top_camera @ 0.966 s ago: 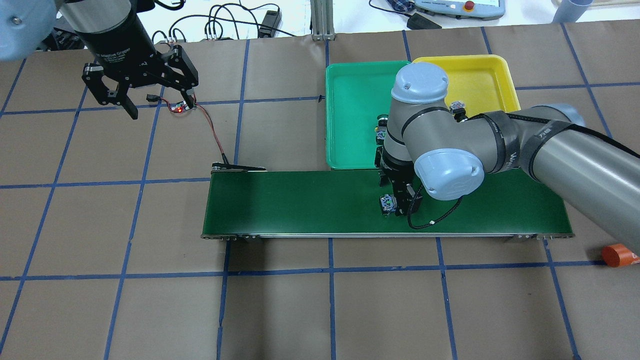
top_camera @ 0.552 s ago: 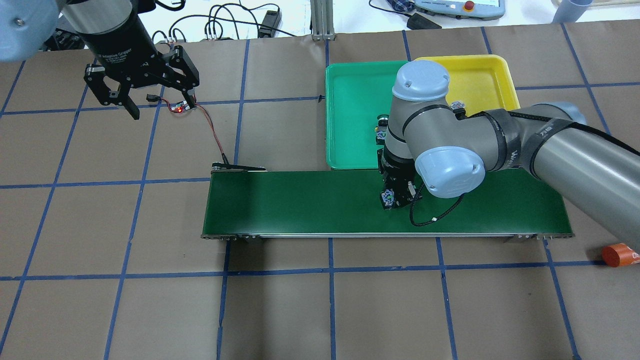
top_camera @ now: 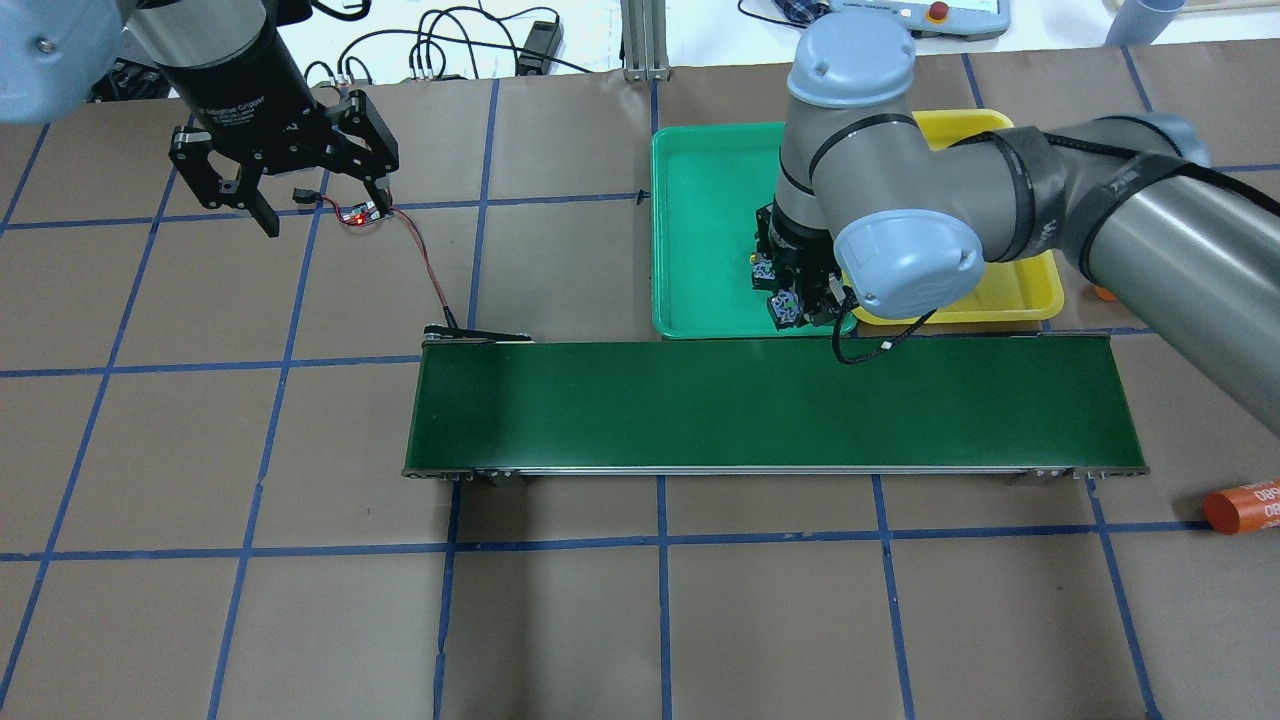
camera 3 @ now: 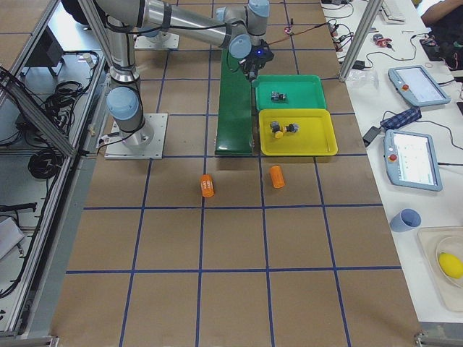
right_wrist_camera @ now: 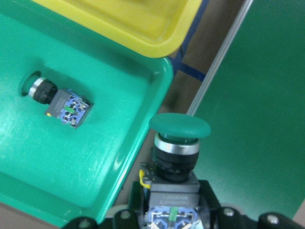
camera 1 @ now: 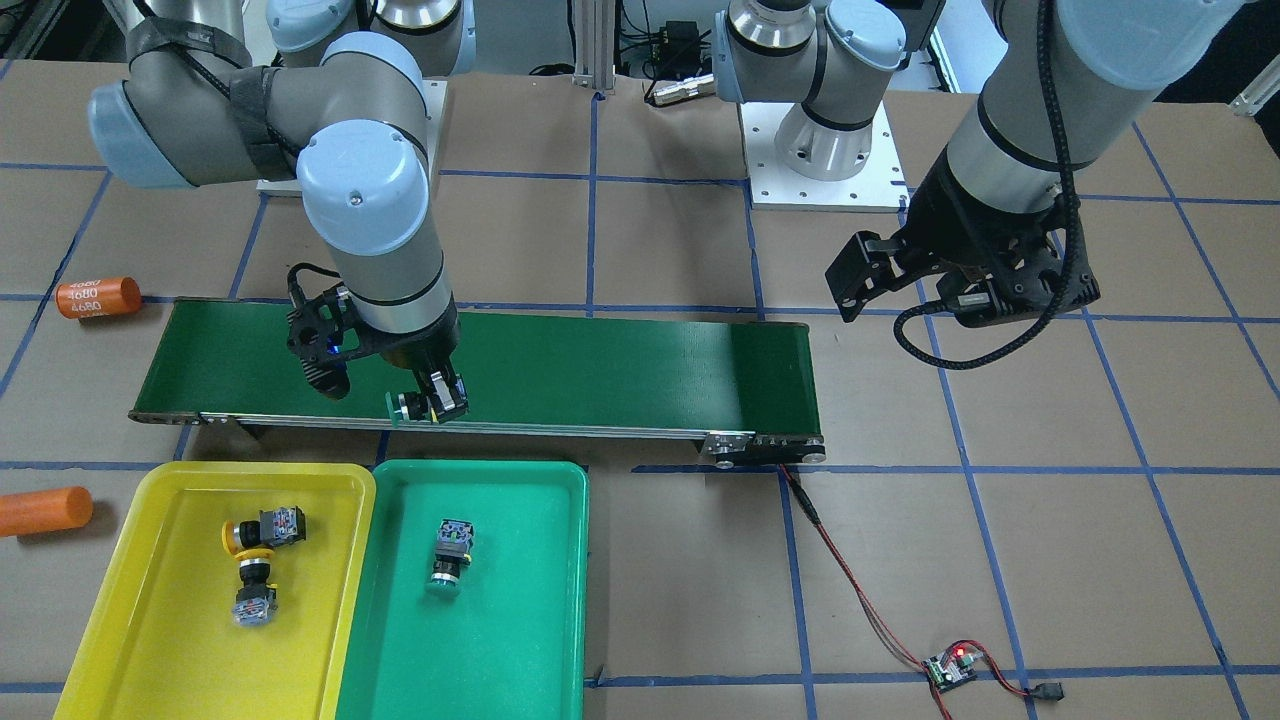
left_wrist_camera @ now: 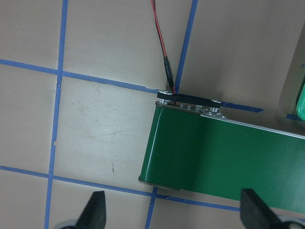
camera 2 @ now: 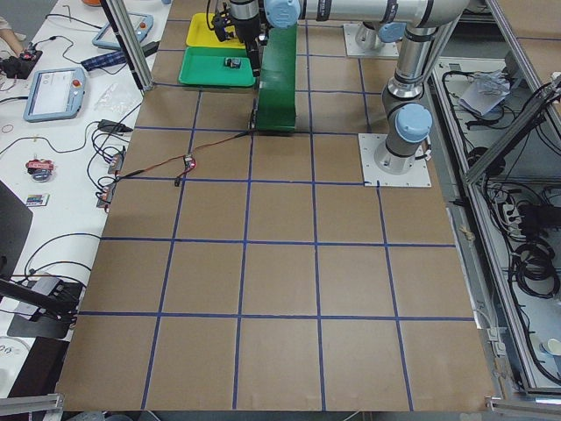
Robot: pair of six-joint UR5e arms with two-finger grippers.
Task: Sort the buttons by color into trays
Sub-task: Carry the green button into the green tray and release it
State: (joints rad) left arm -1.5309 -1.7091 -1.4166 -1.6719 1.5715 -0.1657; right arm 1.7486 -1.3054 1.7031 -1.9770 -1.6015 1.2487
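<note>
My right gripper [camera 1: 432, 398] is shut on a green-capped button [camera 1: 403, 407] and holds it above the belt's far edge, next to the green tray [camera 1: 540, 620]. In the right wrist view the held button [right_wrist_camera: 178, 138] hangs just beside that tray's rim. A second green button [camera 1: 449, 553] lies in the green tray. Two yellow buttons [camera 1: 262, 530] [camera 1: 252, 592] lie in the yellow tray [camera 1: 140, 620]. My left gripper [top_camera: 322, 215] is open and empty, far left over the brown table.
The long dark-green conveyor belt [top_camera: 700, 410] runs in front of the trays. A small circuit board [top_camera: 360, 213] with a red wire sits on the table beyond the belt's far left corner. Orange cylinders [camera 1: 98, 297] [camera 1: 45, 508] lie on the table near the yellow tray.
My right gripper has carried the green button off the middle of the belt toward the far side, to the green tray's near edge. The left arm has barely moved.
</note>
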